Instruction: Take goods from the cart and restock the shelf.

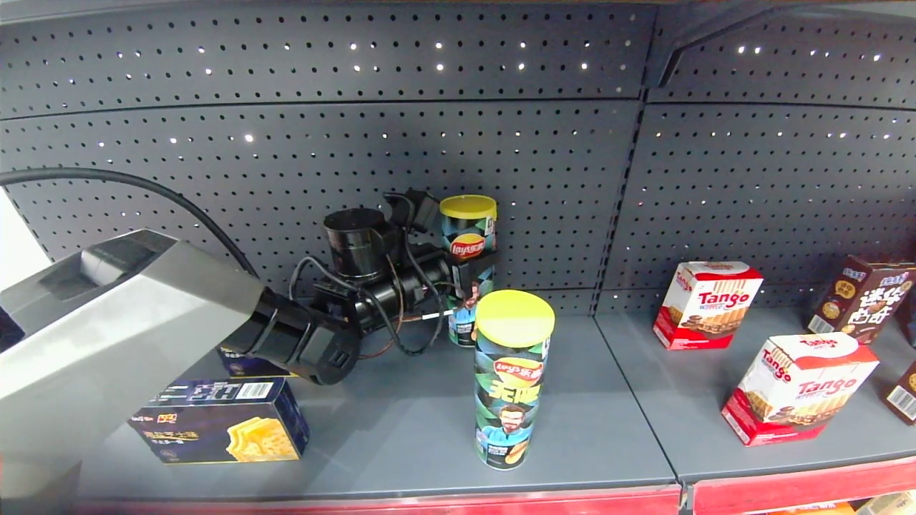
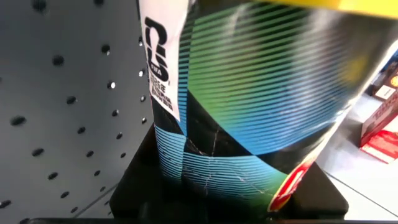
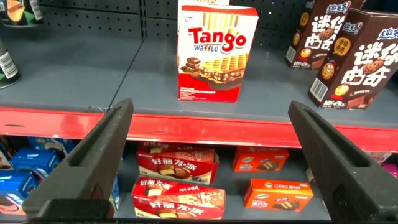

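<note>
A tall chips can with a yellow lid (image 1: 469, 232) stands upright at the back of the grey shelf (image 1: 401, 422), close to the pegboard. My left gripper (image 1: 472, 277) is shut on its middle from the left side. In the left wrist view the can (image 2: 249, 93) sits between the dark fingers (image 2: 134, 186). A second can of the same kind (image 1: 512, 379) stands free nearer the shelf's front. My right gripper (image 3: 211, 109) is open and holds nothing, in front of the shelf's red front edge (image 3: 205, 124), facing a red and white waffle box (image 3: 217, 53).
A navy cracker box (image 1: 222, 429) lies at the front left under my left arm. Two waffle boxes (image 1: 705, 304) (image 1: 798, 386) and brown chocolate boxes (image 1: 859, 293) stand on the right section. The lower shelf holds red, orange and blue boxes (image 3: 177, 180).
</note>
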Motion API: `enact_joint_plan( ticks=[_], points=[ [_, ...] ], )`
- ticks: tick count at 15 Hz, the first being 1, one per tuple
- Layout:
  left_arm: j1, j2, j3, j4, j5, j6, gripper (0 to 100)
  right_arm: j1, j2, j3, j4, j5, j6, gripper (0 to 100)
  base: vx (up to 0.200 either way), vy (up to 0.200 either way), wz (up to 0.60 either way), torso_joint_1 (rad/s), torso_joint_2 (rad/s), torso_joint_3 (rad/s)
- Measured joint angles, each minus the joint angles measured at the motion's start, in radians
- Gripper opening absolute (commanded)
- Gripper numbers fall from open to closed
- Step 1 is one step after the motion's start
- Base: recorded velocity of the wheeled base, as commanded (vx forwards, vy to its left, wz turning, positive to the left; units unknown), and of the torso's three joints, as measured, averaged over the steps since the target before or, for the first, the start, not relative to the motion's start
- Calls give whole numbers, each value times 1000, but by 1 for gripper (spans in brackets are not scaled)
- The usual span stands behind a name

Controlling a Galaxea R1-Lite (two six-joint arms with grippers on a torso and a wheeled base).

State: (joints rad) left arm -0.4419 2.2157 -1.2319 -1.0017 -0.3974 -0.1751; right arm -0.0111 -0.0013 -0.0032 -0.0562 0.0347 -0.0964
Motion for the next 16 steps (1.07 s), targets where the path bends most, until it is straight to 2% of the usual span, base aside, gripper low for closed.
enact_joint_plan(
  ticks=[12, 16],
  points=[
    [2, 67, 4, -71, -1, 2, 0, 0, 0, 0, 0, 0, 0, 100, 0, 0, 0, 0, 0, 0],
    [8, 80, 5, -76, -1, 23, 0, 0, 0, 0, 0, 0, 0, 100, 0, 0, 0, 0, 0, 0]
  ],
)
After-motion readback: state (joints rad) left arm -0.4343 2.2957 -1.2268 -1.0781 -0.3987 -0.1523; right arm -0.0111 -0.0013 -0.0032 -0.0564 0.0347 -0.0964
